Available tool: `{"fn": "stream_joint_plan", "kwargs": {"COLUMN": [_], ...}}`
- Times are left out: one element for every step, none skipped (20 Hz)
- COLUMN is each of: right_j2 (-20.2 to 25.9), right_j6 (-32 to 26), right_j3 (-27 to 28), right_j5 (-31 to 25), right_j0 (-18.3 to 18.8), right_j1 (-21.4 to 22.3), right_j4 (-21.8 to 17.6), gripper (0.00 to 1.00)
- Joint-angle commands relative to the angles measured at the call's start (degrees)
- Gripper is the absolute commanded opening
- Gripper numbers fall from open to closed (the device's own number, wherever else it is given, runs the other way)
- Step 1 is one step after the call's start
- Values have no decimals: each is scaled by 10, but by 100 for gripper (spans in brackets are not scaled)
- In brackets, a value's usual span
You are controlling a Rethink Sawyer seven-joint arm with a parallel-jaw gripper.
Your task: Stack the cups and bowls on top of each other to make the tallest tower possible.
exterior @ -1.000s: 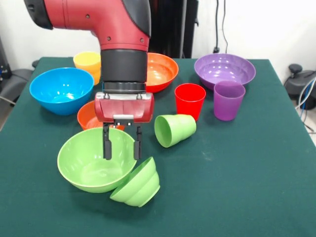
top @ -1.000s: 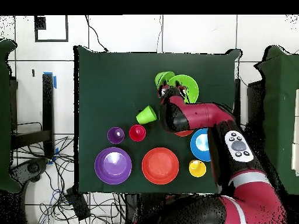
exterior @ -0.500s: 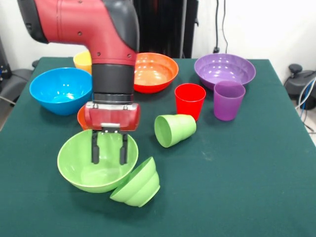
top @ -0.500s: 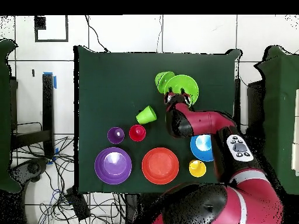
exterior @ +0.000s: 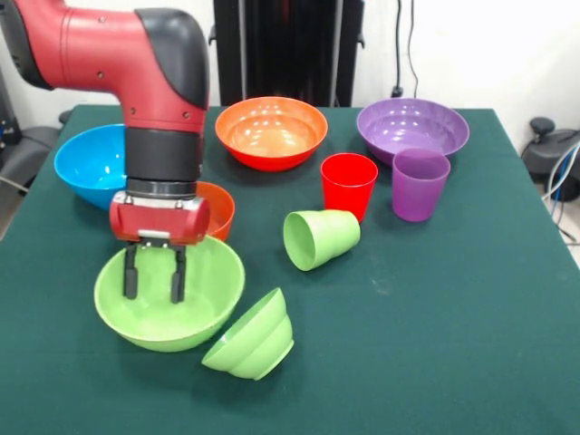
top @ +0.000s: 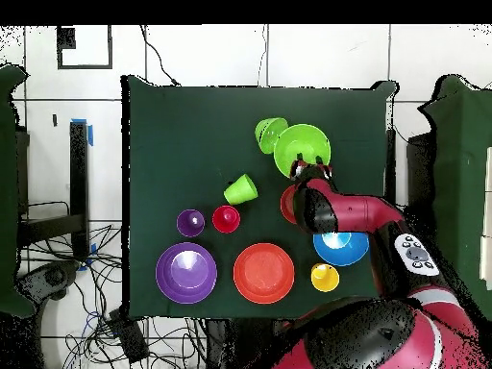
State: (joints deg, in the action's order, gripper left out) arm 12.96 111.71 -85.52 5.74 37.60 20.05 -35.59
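My gripper is open and hangs low inside the large light green bowl, both fingers within its rim; it also shows in the overhead view. A small light green ribbed bowl lies tilted beside that bowl. A light green cup lies on its side. The red cup and purple cup stand upright. The small orange-red bowl is half hidden behind my wrist. The yellow cup shows only from overhead. No tower stands.
The large orange bowl, purple bowl and blue bowl sit along the far side of the green table. A black stand is behind the table.
My arm has swung left in the front view, carrying the open gripper across the large green bowl. The bowl has shifted slightly left with it.
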Motion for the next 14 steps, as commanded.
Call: {"fn": "stream_joint_plan", "kwargs": {"right_j2": [-19,-33,-40,-46,-49,-55,-59,-69,-68,-69,-72,-83,-90,-103], "right_j6": [28,35,38,41,43,47,50,53,54,57,59,64,66,71], "right_j3": [69,71,69,68,66,63,62,63,61,59,57,58,59,61], "right_j5": [39,44,46,48,48,51,53,60,59,58,60,65,70,81], "right_j0": [-33,-43,-49,-55,-58,-64,-67,-76,-77,-79,-83,-93,-100,-112], "right_j1": [-63,-65,-65,-64,-62,-61,-60,-63,-61,-61,-61,-65,-67,-74], "right_j4": [-21,-10,-4,1,4,10,15,22,22,27,31,43,51,67], "gripper": [100,100,100,100,100,100,100,100,100,100,100,100,100,100]}}
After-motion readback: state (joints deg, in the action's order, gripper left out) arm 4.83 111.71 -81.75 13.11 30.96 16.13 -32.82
